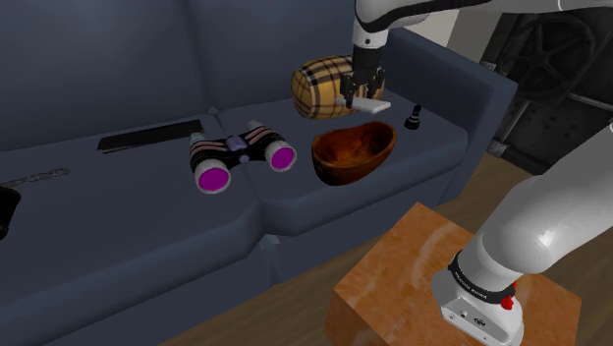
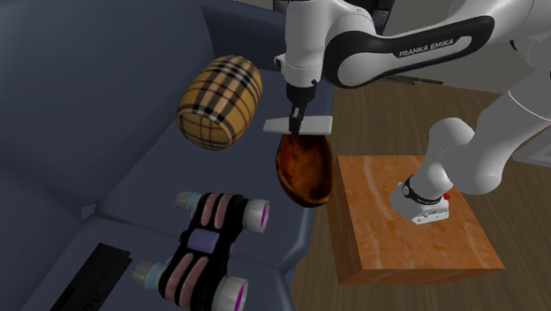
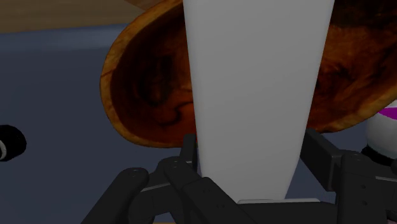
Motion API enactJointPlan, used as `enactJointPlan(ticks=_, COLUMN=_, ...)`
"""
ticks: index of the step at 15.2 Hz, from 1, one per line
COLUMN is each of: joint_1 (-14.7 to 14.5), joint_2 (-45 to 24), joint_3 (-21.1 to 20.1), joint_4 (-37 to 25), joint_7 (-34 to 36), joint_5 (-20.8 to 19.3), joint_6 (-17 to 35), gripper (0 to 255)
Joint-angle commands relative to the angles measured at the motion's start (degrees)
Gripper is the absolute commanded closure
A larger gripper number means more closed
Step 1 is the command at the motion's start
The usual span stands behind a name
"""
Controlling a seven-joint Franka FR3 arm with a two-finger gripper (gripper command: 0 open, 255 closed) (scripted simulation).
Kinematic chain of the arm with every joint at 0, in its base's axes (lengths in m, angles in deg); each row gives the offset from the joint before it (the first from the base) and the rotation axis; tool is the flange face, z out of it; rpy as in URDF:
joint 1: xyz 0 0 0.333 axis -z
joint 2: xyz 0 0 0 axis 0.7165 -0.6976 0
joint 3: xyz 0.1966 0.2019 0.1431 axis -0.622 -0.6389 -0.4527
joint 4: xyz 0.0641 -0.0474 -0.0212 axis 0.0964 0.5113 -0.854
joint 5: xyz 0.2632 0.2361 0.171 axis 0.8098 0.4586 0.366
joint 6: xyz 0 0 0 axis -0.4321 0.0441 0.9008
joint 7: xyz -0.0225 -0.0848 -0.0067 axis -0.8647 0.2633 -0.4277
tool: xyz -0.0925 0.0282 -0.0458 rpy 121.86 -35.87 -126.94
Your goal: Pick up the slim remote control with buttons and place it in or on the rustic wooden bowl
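Shoulder view: the stand (image 1: pixel 393 265) sits lower right. Upper centre, the end effector (image 1: pixel 357 96) is clamped on the remote (image 1: pixel 373 103), a plain white slab, just above the wooden bowl (image 1: pixel 354 152).

Second exterior view: the remote's long axis lies level across the frame.

Wrist view: it crosses over the bowl.

Judgement: placing step; next, lower and release.
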Motion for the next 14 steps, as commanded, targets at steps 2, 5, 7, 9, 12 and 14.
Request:
enactJointPlan(ticks=2, joint_1=0.0, joint_2=-0.1, joint_3=0.1, joint_4=2.2, joint_7=0.0, joint_5=0.0, joint_6=2.3, gripper=255)
enactJointPlan(ticks=5, joint_1=0.1, joint_2=-0.4, joint_3=0.1, joint_4=4.2, joint_7=0.0, joint_5=0.0, joint_6=4.6, gripper=255)
enactJointPlan(ticks=7, joint_1=0.1, joint_2=-0.6, joint_3=0.1, joint_4=5.5, joint_7=0.0, joint_5=0.0, joint_6=6.2, gripper=255)
enactJointPlan(ticks=9, joint_1=0.1, joint_2=-0.9, joint_3=0.2, joint_4=6.6, joint_7=0.0, joint_5=0.0, joint_6=7.5, gripper=255)
enactJointPlan(ticks=12, joint_1=0.1, joint_2=-0.9, joint_3=0.2, joint_4=6.6, joint_7=0.0, joint_5=0.0, joint_6=7.5, gripper=255)
enactJointPlan(ticks=14, joint_1=0.1, joint_2=-0.9, joint_3=0.2, joint_4=6.6, joint_7=0.0, joint_5=0.0, joint_6=7.5, gripper=255)
